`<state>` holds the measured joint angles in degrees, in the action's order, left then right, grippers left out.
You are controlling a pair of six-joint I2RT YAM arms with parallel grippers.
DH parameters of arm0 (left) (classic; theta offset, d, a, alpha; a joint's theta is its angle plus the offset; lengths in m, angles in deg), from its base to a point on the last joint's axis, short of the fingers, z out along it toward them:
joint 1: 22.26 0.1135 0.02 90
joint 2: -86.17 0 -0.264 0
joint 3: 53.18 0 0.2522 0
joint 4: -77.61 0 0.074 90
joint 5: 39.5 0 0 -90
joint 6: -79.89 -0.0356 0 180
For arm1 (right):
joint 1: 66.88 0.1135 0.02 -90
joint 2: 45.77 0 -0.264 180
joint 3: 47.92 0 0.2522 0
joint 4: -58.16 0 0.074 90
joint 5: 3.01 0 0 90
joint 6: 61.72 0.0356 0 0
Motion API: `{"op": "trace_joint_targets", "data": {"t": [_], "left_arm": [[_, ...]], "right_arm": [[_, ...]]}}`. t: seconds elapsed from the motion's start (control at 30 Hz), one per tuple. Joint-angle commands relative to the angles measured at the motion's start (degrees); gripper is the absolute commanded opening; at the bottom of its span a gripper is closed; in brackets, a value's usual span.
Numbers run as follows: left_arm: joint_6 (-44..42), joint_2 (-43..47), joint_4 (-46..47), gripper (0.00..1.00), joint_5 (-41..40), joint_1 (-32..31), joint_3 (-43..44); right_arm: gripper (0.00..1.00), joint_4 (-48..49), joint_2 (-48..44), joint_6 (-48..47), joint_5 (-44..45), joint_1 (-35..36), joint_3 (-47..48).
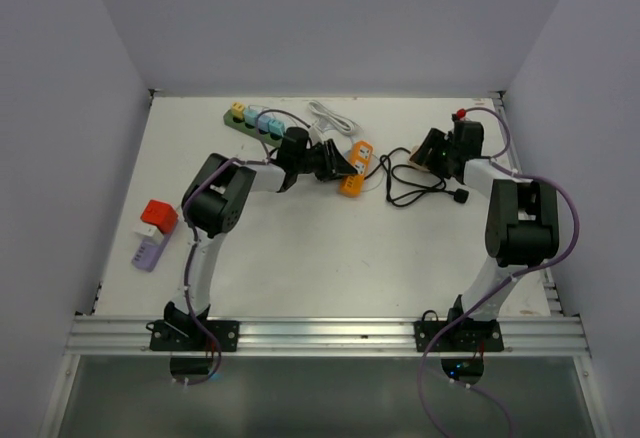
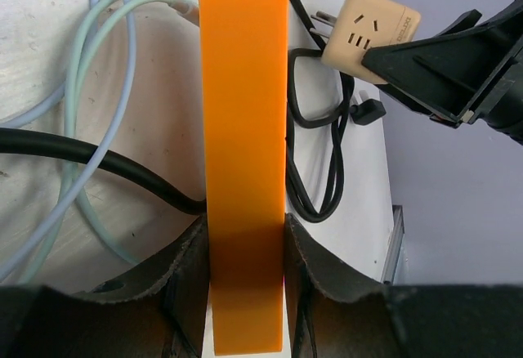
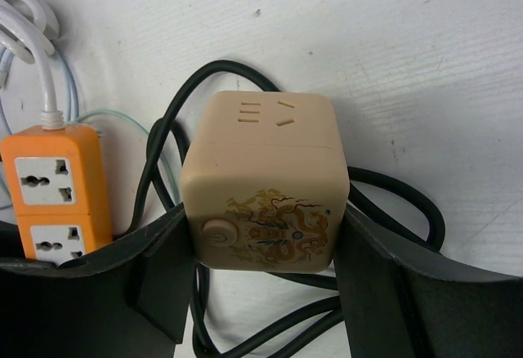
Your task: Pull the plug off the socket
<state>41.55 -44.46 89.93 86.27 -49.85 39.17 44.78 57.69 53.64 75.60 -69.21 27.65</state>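
**Both pincers gripping, green strip left alone**

The left gripper (image 2: 243,248) is clamped on the near end of the orange strip (image 2: 243,113), one finger pressed to each long side. The right gripper (image 3: 263,239) holds the beige cube adaptor (image 3: 261,178) between its fingers. In the left wrist view the cube's metal prongs are bare and clear of the orange strip. A black cord (image 3: 392,194) loops on the table (image 1: 300,248) under and around the cube.

The dark-green power strip (image 1: 255,123) lies at the far left of the table, just behind the left gripper and well apart from the right one. No finger touches it, and coloured plugs (image 1: 252,114) sit in a row along it.
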Motion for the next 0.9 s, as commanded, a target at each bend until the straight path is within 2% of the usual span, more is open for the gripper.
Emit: {"op": "trace_joint_targets", "data": {"t": [0.0, 0.1, 0.23, 0.33, 0.47, 0.67, 0.73, 0.87], "left_arm": [[0.6, -0.9, 0.5, 0.35, -0.4, -0.4, 2.4], [-0.5, -0.5, -0.9, 0.45, -1.1, -0.4, 1.4], [-2.3, 0.4, -3.5, 0.55, -1.0, -0.4, 0.8], [-4.9, 2.0, -7.5, 0.63, -3.1, -0.3, 1.0], [-7.7, 3.2, -12.1, 0.74, -4.7, -0.3, 1.6], [-11.6, 5.6, -16.9, 0.87, -6.4, -0.4, 1.8], [-12.8, 6.3, -19.0, 0.9, -7.5, -0.4, 2.0], [-14.4, 8.0, -20.9, 0.93, -8.1, -0.3, 1.3]], "right_arm": [[0.65, -0.2, -2.7, -1.4, 1.1, -0.7, 0.0], [0.67, -0.2, -2.5, -1.5, 0.9, -0.7, 0.1], [0.78, -0.2, -2.9, -1.0, 0.7, -0.7, 0.1], [0.82, -0.2, -3.6, -1.2, 0.8, -0.7, 0.1], [0.83, -2.6, -4.0, -1.5, 0.4, -0.7, 0.8], [0.84, -3.9, -5.9, -1.0, -1.0, -0.7, 1.2], [0.9, -4.6, -6.6, -0.9, -0.7, -0.7, 1.4], [0.91, -5.3, -8.4, -1.0, -1.9, -0.7, 1.0]]}}
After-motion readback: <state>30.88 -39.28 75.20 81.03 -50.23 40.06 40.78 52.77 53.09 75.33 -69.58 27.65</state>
